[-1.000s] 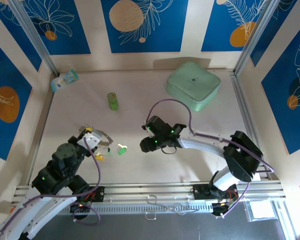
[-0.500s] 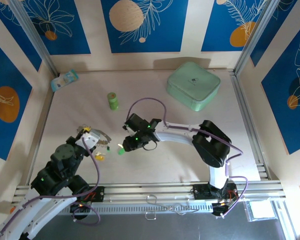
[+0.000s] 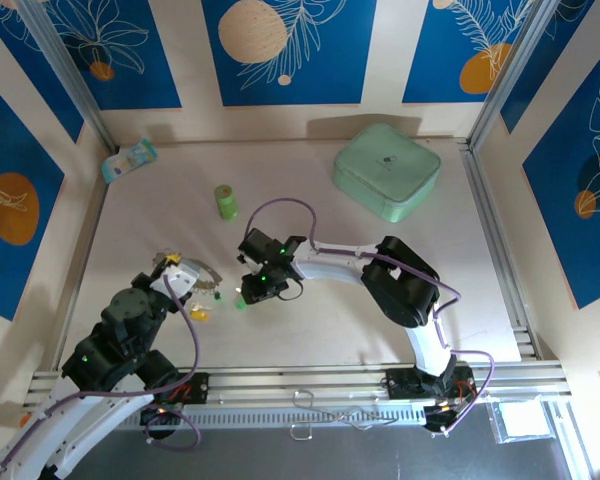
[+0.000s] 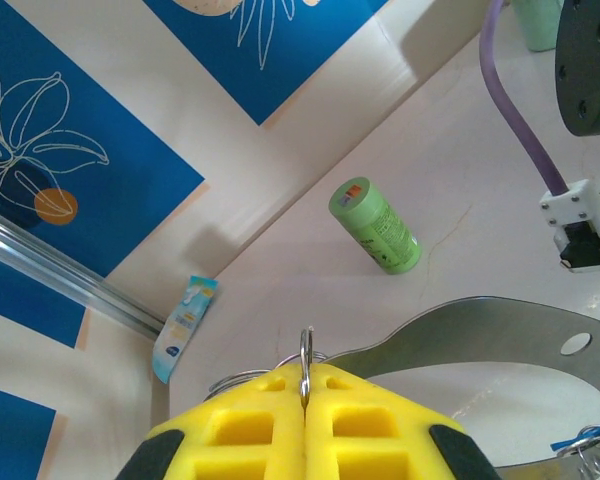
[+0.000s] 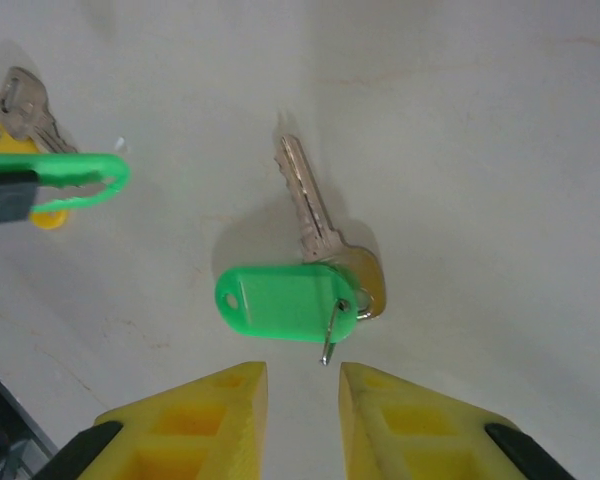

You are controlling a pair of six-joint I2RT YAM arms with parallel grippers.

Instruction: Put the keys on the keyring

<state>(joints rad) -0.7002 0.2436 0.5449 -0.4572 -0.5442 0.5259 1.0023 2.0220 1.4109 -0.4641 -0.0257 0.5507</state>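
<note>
Hovering over the green key (image 5: pixel 285 298), the right claw (image 5: pixel 302 392) has its pads apart with a narrow gap between them and nothing gripped. The key's small wire loop sits just ahead of that gap, and its blade points away from the claw. The key lies flat on the table (image 3: pixel 320 340).

Progress: early, as I judge it.
- No key can be seen threaded on the keyring (image 4: pixel 305 345).
- The ring is off to the left of the green key, pinched edge-on in the left claw (image 4: pixel 304 382), whose pads are pressed together on the wire.
- A yellow key (image 5: pixel 22 105) lies loose left of the green key, between it and the ring.
- Left to do: pick up the green key, carry it to the ring and work it on. Then the same for the others.

Pose:
- Right arm is stretched far left across the table, wrist bent down so the claw comes at the green key from its right.
- Left arm is folded short, claw angled outward across the table, presenting the ring.
- Bottle (image 3: pixel 225 201) lies beyond the green key, well apart.
</note>
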